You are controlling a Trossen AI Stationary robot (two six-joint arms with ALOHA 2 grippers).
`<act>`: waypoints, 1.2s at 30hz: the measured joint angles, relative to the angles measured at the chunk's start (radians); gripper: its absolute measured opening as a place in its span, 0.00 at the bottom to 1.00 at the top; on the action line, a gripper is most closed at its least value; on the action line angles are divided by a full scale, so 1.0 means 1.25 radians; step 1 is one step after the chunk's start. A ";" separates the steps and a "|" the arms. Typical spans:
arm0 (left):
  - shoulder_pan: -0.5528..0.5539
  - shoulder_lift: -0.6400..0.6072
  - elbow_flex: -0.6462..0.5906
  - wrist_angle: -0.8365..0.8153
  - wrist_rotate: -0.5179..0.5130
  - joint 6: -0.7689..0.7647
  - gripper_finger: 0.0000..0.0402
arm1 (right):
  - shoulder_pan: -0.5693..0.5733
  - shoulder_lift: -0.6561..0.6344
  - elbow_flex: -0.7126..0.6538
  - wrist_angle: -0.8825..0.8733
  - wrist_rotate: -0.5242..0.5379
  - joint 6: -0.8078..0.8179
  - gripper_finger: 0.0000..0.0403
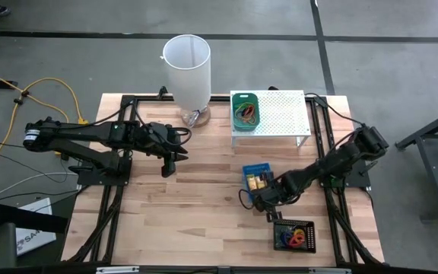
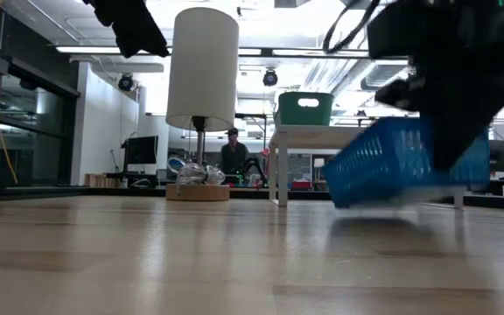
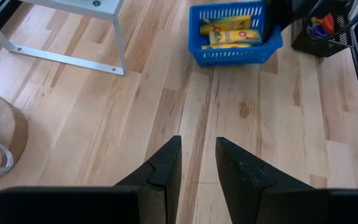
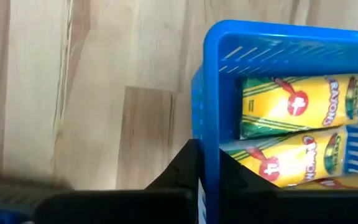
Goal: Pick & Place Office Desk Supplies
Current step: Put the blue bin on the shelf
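- Wooden tabletop [image 1: 204, 221] carries everything, with a workshop room behind it.
- Near the front right corner sits a black tray [image 1: 294, 235] of coloured clips [image 1: 293, 237].
- Right gripper [image 1: 260, 199] is clamped on the wall of the blue tray [image 4: 211, 93]; in the low view the tray is tilted.
- Yellow crayon packets [image 4: 297, 104] lie inside it.
- Left gripper [image 3: 197, 163] hovers over the left middle, fingers apart, holding nothing.
- Toward the back edge, a green tray [image 1: 245, 109] of rubber bands [image 1: 245, 114] sits on a white stand [image 1: 280, 114], beside a lamp [image 1: 187, 68].
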 joint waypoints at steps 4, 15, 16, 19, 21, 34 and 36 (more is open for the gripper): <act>0.000 0.000 0.000 0.000 0.000 0.000 0.24 | 0.000 -0.001 0.075 -0.098 0.002 -0.002 0.01; 0.000 0.000 0.000 0.000 0.000 0.000 0.24 | 0.000 -0.003 0.193 -0.210 0.028 -0.001 0.01; 0.000 0.000 0.000 0.000 0.000 0.000 0.24 | 0.000 -0.003 0.193 -0.210 0.029 -0.001 0.01; 0.000 0.000 0.000 0.000 0.000 0.000 0.24 | 0.000 -0.003 0.194 -0.219 0.030 0.002 0.01; 0.000 0.000 0.000 0.000 0.000 0.000 0.24 | 0.000 -0.010 0.193 -0.237 0.035 0.003 0.01; 0.000 0.000 0.000 0.000 0.000 0.000 0.24 | 0.001 -0.171 0.194 -0.392 0.125 0.070 0.01; 0.000 0.000 0.000 0.000 0.000 0.000 0.24 | 0.000 -0.189 0.194 -0.414 0.140 0.071 0.01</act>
